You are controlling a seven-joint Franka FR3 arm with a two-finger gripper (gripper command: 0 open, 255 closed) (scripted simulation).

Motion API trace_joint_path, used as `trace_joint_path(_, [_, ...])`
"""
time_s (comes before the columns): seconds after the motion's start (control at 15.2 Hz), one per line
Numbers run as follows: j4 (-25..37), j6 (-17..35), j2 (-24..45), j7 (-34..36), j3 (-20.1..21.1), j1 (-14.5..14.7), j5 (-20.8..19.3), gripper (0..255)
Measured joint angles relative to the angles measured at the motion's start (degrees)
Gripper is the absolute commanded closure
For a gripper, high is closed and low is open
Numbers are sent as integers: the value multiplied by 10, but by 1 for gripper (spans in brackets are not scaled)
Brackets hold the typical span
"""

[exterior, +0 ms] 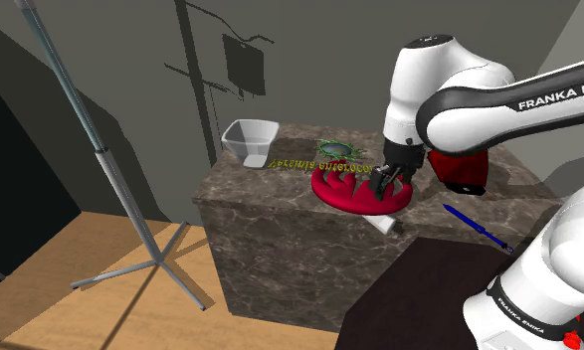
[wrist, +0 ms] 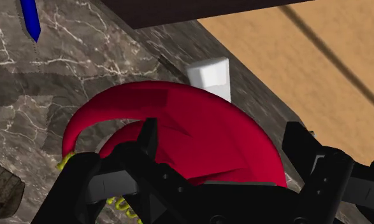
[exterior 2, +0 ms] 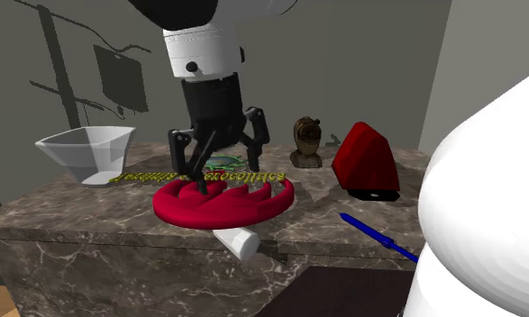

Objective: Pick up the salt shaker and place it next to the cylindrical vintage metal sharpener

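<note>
salt shaker (exterior 2: 238, 241): plain white cylinder, on its side | gripper (wrist: 222, 140): spread wide, empty

Worktop (exterior: 280, 239) is showing as dark, white-veined, marble-like stone. Floor (exterior: 51, 254), lower left of the shoulder view, is reading as warm wood planking. Red disc (exterior 2: 222, 207) and white cylinder (exterior 2: 238, 241) are rendering smooth and matt; material undetermined.
</note>
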Motion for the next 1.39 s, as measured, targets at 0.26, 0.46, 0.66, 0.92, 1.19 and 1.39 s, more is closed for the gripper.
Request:
trace_joint_path(0.26, [-42, 81, 54, 61, 48, -19, -30, 0])
trace_joint_path(0.46, [-58, 133, 98, 100, 75, -39, -57, 0])
trace_joint_path(0.66, [-68, 172, 129, 117, 86, -54, -74, 0])
trace_joint_path(0.92, [-78, 218, 166, 135, 96, -75, -99, 0])
trace_joint_path(1.19, [-78, 224, 172, 137, 96, -79, -103, 0])
trace_joint_path(1.39, [-78, 225, 172, 137, 97, -79, -103, 255])
